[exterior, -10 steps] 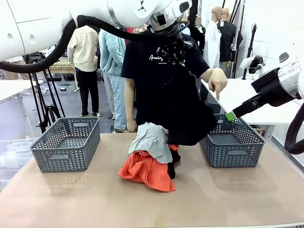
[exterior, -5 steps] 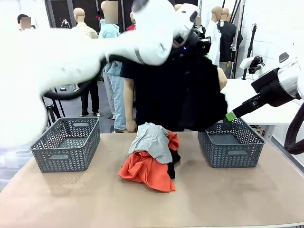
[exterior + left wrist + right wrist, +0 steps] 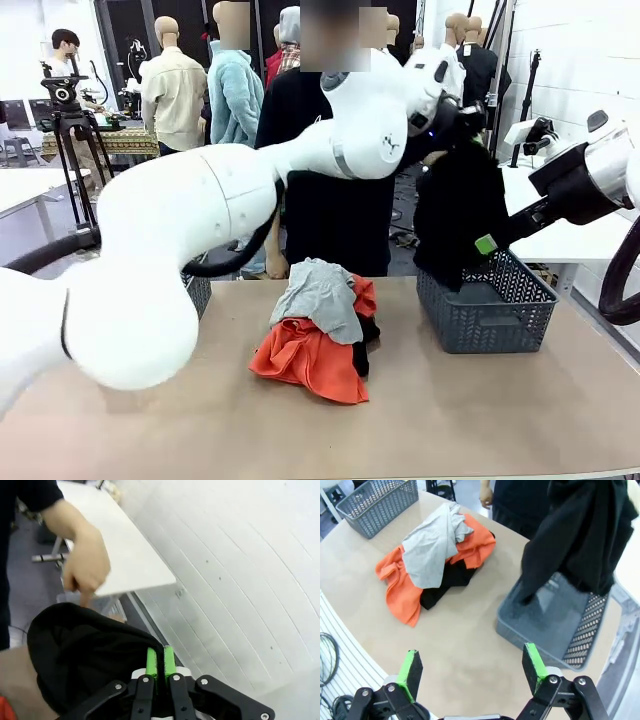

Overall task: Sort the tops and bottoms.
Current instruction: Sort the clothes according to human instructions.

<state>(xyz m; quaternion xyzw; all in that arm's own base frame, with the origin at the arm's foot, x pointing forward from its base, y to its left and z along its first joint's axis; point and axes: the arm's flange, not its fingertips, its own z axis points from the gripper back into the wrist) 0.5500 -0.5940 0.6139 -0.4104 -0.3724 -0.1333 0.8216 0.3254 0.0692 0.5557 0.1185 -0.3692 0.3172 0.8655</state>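
My left gripper (image 3: 452,128) has reached across to the right and is shut on a plain black bottom (image 3: 460,215), which hangs with its lower end in the right grey basket (image 3: 487,322). In the left wrist view the green pads (image 3: 151,662) are pinched together over the black cloth (image 3: 85,655). A light grey top (image 3: 318,295) lies over an orange-red top (image 3: 305,362) at mid-table, with another black bottom (image 3: 362,352) tucked under them. My right gripper (image 3: 487,243) hovers open high up at the right basket's near side. From its wrist view the open gripper (image 3: 472,670) looks down on the hanging bottom (image 3: 580,535) and the pile (image 3: 430,550).
A person stands behind the table, one hand (image 3: 87,565) pointing down beside the held cloth. The left grey basket (image 3: 375,500) sits at the table's left, mostly hidden behind my left arm in the front view. Bare tabletop (image 3: 470,420) lies in front of the pile.
My left arm has swung from the middle to the right, carrying the black bottom over the right basket. The right arm has stayed still.
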